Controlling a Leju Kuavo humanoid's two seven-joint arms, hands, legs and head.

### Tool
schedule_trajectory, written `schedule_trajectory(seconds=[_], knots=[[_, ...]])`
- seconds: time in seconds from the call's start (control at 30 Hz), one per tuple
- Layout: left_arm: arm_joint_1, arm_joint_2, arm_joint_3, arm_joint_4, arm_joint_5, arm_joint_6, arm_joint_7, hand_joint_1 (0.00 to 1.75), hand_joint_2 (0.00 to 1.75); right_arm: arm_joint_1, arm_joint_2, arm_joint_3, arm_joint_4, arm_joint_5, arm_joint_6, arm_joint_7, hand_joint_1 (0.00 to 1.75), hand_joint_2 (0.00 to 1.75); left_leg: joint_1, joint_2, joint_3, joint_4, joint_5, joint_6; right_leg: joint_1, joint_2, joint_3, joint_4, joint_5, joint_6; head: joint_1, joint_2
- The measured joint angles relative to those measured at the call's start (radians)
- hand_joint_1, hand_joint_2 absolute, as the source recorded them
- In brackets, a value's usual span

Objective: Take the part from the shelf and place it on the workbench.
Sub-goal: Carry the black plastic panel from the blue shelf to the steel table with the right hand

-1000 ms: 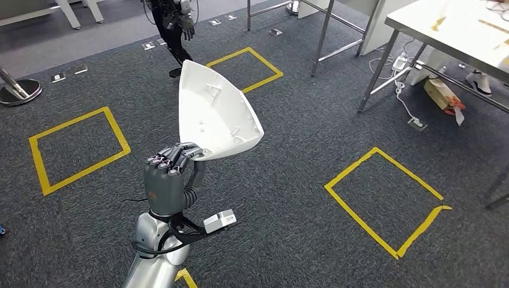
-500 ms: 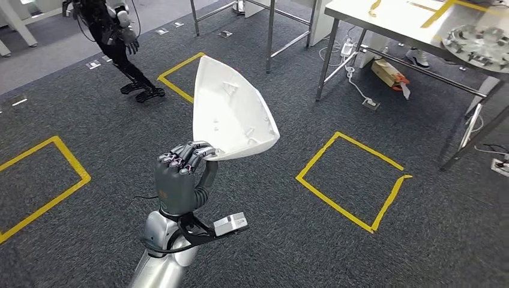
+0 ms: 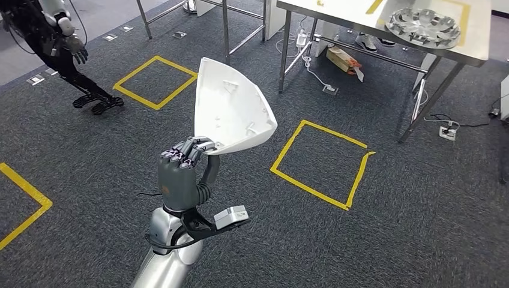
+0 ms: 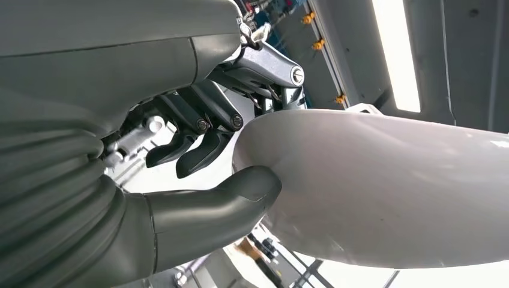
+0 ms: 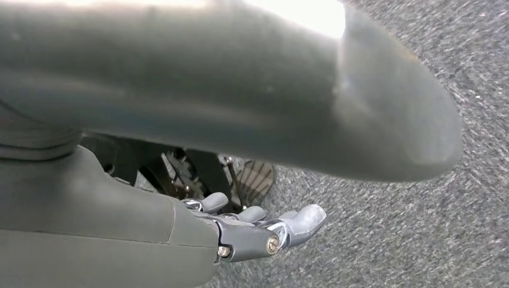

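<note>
The part is a white curved shell, held upright over the carpet in the head view. My left hand grips its lower edge between thumb and fingers. In the left wrist view the thumb presses against the shell's smooth outer face, with the darker fingers curled over its rim. The steel workbench stands at the far right, well beyond the part, with a silver ribbed disc on top. My right hand hangs over the carpet, fingers stretched out and holding nothing.
A yellow tape square marks the floor between me and the bench, and another lies farther left. A dark humanoid robot stands at the far left. Steel table legs, a cardboard box and cables sit near the bench.
The whole picture has swung left as the camera turned, bringing the workbench and its disc into view. My left hand still holds the shell in the same pose.
</note>
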Motion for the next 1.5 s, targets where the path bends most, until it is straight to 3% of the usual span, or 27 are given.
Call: schedule_trajectory(seconds=[0.03, 0.1, 0.17, 0.23, 0.3, 0.33, 0.37, 0.47, 0.5, 0.57, 0.6, 0.67, 0.73, 0.8, 0.83, 0.87, 0.9, 0.97, 1.03, 1.13, 1.2, 1.3, 1.33, 1.37, 1.4, 1.47, 1.5], knots=[[0.000, 0.000, 0.002, 0.000, 0.003, 0.000, 0.001, 1.75, 1.75, 0.000, 0.000, 0.000, 0.000, 0.000, 0.000, 0.002, 0.00, 0.00, -0.001, 0.008, 0.002, -0.001, -0.002, -0.005, 0.004, -0.006, 0.006, -0.015, 0.000, -0.006, 0.000, 0.000], [-0.001, -0.001, 0.004, 0.000, 0.009, 0.000, 0.001, 1.75, 1.75, 0.002, 0.000, 0.000, 0.000, 0.000, 0.000, 0.004, 0.00, 0.00, -0.001, 0.021, 0.008, -0.005, -0.004, -0.017, 0.004, 0.015, 0.007, -0.018, 0.003, -0.016, 0.000, 0.000], [-0.003, -0.001, 0.005, -0.001, 0.008, 0.000, -0.001, 1.75, 1.75, 0.005, 0.001, 0.000, 0.000, 0.000, 0.000, 0.004, 0.00, 0.00, 0.001, -0.010, 0.003, 0.017, -0.022, -0.028, -0.005, 0.037, 0.013, -0.027, 0.009, -0.025, -0.003, 0.000], [-0.003, 0.000, 0.010, -0.002, -0.003, 0.001, -0.007, 1.75, 1.75, 0.004, 0.003, 0.000, 0.000, 0.000, -0.001, 0.003, 0.00, 0.00, 0.003, -0.063, -0.040, 0.113, -0.073, -0.037, -0.011, 0.058, 0.017, -0.033, 0.011, -0.032, -0.009, 0.000], [0.002, 0.000, 0.021, -0.002, -0.019, 0.001, -0.014, 1.75, 1.75, 0.003, 0.003, 0.000, 0.000, 0.000, 0.001, 0.000, 0.00, 0.00, 0.004, -0.081, -0.100, 0.232, -0.120, -0.040, -0.011, 0.084, 0.016, -0.031, 0.011, -0.036, -0.011, 0.000], [0.004, 0.000, 0.026, -0.002, -0.026, 0.001, -0.017, 1.75, 1.75, 0.003, 0.004, 0.000, 0.000, 0.000, 0.002, -0.002, 0.00, 0.00, 0.005, -0.083, -0.116, 0.256, -0.119, -0.041, -0.012, 0.098, 0.016, -0.030, 0.010, -0.036, -0.011, 0.000], [0.007, 0.000, 0.032, -0.004, -0.033, 0.001, -0.021, 1.75, 1.75, 0.004, 0.004, 0.000, 0.000, 0.000, 0.002, -0.004, 0.00, 0.00, 0.007, -0.085, -0.114, 0.244, -0.099, -0.041, -0.013, 0.113, 0.016, -0.029, 0.010, -0.035, -0.011, 0.000], [0.010, 0.001, 0.047, -0.010, -0.040, 0.001, -0.037, 1.75, 1.75, 0.005, 0.004, 0.001, 0.000, 0.000, 0.001, -0.007, 0.00, 0.00, 0.014, -0.111, -0.040, 0.068, -0.003, -0.040, -0.016, 0.150, 0.015, -0.020, 0.006, -0.024, -0.013, 0.000], [0.011, 0.001, 0.050, -0.012, -0.037, 0.001, -0.041, 1.75, 1.75, 0.006, 0.004, 0.001, 0.000, 0.000, 0.000, -0.009, 0.00, 0.00, 0.014, -0.120, -0.022, 0.026, 0.010, -0.036, -0.016, 0.158, 0.012, -0.016, 0.005, -0.018, -0.014, 0.000], [0.012, 0.000, 0.053, -0.016, -0.027, 0.001, -0.046, 1.75, 1.75, 0.008, 0.003, 0.001, 0.000, 0.000, 0.000, -0.013, 0.00, 0.00, 0.010, -0.125, -0.015, 0.007, 0.011, -0.022, -0.016, 0.167, 0.008, -0.016, 0.006, -0.004, -0.016, 0.000], [0.012, 0.000, 0.053, -0.018, -0.023, 0.001, -0.047, 1.75, 1.75, 0.010, 0.003, 0.002, 0.000, 0.000, 0.000, -0.014, 0.00, 0.00, 0.009, -0.123, -0.015, 0.006, 0.014, -0.014, -0.017, 0.168, 0.008, -0.018, 0.007, 0.002, -0.015, 0.000], [0.013, -0.001, 0.054, -0.022, -0.017, 0.001, -0.047, 1.75, 1.75, 0.011, 0.003, 0.002, 0.000, 0.000, 0.001, -0.014, 0.00, 0.00, 0.010, -0.117, -0.014, 0.002, 0.019, 0.000, -0.017, 0.143, -0.001, 0.000, -0.006, 0.012, -0.012, 0.000], [0.015, -0.001, 0.056, -0.026, -0.013, 0.001, -0.047, 1.75, 1.75, 0.008, 0.003, 0.002, 0.000, 0.000, 0.001, -0.014, 0.00, 0.00, 0.011, -0.108, -0.014, 0.000, 0.021, 0.009, -0.015, 0.099, -0.043, 0.093, -0.058, 0.018, -0.005, 0.000], [0.018, 0.000, 0.057, -0.027, -0.008, 0.001, -0.047, 1.75, 1.75, 0.007, 0.003, 0.002, 0.000, 0.000, 0.002, -0.014, 0.00, 0.00, 0.008, -0.097, -0.014, 0.000, 0.020, 0.013, -0.015, 0.079, -0.108, 0.226, -0.113, 0.021, -0.002, 0.000], [0.019, 0.001, 0.058, -0.026, -0.004, 0.001, -0.047, 1.75, 1.75, 0.007, 0.003, 0.002, 0.000, 0.000, 0.003, -0.012, 0.00, 0.00, 0.007, -0.093, -0.014, 0.000, 0.019, 0.014, -0.014, 0.076, -0.127, 0.263, -0.119, 0.021, -0.002, 0.000], [0.020, 0.001, 0.058, -0.026, -0.002, 0.001, -0.047, 1.75, 1.75, 0.008, 0.003, 0.002, 0.000, 0.000, 0.002, -0.012, 0.00, 0.00, 0.006, -0.089, -0.014, 0.000, 0.018, 0.014, -0.014, 0.075, -0.128, 0.263, -0.108, 0.020, -0.002, 0.000], [0.021, 0.001, 0.058, -0.026, -0.001, 0.001, -0.047, 1.75, 1.75, 0.008, 0.003, 0.002, 0.000, 0.000, 0.001, -0.011, 0.00, 0.00, 0.006, -0.087, -0.013, 0.000, 0.017, 0.013, -0.014, 0.074, -0.106, 0.220, -0.079, 0.017, -0.001, 0.000], [0.021, 0.001, 0.058, -0.030, -0.001, 0.001, -0.047, 1.75, 1.75, 0.007, 0.003, 0.002, 0.000, 0.000, 0.000, -0.010, 0.00, 0.00, 0.004, -0.083, -0.009, 0.001, 0.013, 0.010, -0.009, 0.063, -0.032, 0.078, -0.020, 0.006, 0.000, 0.000], [0.022, 0.001, 0.058, -0.034, -0.001, 0.001, -0.047, 1.75, 1.75, 0.004, 0.002, 0.002, 0.000, 0.000, 0.001, -0.008, 0.00, 0.00, 0.003, -0.081, -0.008, 0.000, 0.009, 0.001, -0.001, 0.053, 0.012, -0.010, -0.002, -0.005, 0.001, 0.000], [0.022, 0.001, 0.058, -0.037, -0.001, 0.001, -0.047, 1.75, 1.75, 0.004, 0.001, 0.002, 0.000, 0.000, 0.002, -0.005, 0.00, 0.00, 0.003, -0.079, -0.002, -0.003, 0.003, -0.016, 0.000, 0.056, 0.021, -0.025, -0.006, -0.018, 0.001, 0.000], [0.020, 0.002, 0.058, -0.040, -0.001, 0.001, -0.048, 1.75, 1.75, 0.005, 0.002, 0.002, 0.000, 0.000, -0.001, -0.002, 0.00, 0.00, 0.003, -0.081, -0.014, 0.035, -0.018, -0.028, -0.007, 0.060, 0.036, -0.035, -0.007, -0.029, -0.003, 0.000], [0.018, 0.003, 0.058, -0.040, -0.001, 0.001, -0.048, 1.75, 1.75, 0.003, 0.002, 0.002, 0.000, 0.000, 0.000, 0.000, 0.00, 0.00, 0.005, -0.084, -0.114, 0.214, -0.089, -0.039, -0.009, 0.063, 0.051, -0.037, -0.017, -0.042, -0.011, 0.000], [0.019, 0.003, 0.058, -0.039, -0.001, 0.001, -0.049, 1.75, 1.75, 0.004, 0.002, 0.002, 0.000, 0.000, 0.000, 0.000, 0.00, 0.00, 0.006, -0.084, -0.144, 0.258, -0.097, -0.042, -0.010, 0.065, 0.054, -0.036, -0.021, -0.042, -0.011, 0.000], [0.019, 0.003, 0.058, -0.038, -0.001, 0.001, -0.049, 1.75, 1.75, 0.004, 0.002, 0.002, 0.000, 0.000, 0.001, 0.000, 0.00, 0.00, 0.007, -0.084, -0.158, 0.268, -0.085, -0.044, -0.010, 0.068, 0.058, -0.035, -0.026, -0.040, -0.011, 0.000], [0.019, 0.003, 0.058, -0.038, -0.001, 0.001, -0.049, 1.75, 1.75, 0.005, 0.002, 0.002, 0.000, 0.000, 0.000, 0.000, 0.00, 0.00, 0.009, -0.084, -0.152, 0.240, -0.053, -0.045, -0.011, 0.071, 0.063, -0.033, -0.031, -0.037, -0.011, 0.000], [0.019, 0.003, 0.058, -0.038, -0.001, 0.001, -0.049, 1.75, 1.75, 0.006, 0.003, 0.002, 0.000, 0.000, 0.000, 0.000, 0.00, 0.00, 0.012, -0.086, -0.101, 0.118, 0.024, -0.046, -0.013, 0.077, 0.076, -0.029, -0.045, -0.029, -0.011, 0.000], [0.019, 0.003, 0.058, -0.038, -0.001, 0.001, -0.050, 1.75, 1.75, 0.006, 0.003, 0.002, 0.000, 0.000, 0.000, 0.000, 0.00, 0.00, 0.013, -0.089, -0.075, 0.063, 0.045, -0.043, -0.012, 0.080, 0.079, -0.025, -0.051, -0.023, -0.013, 0.000]])
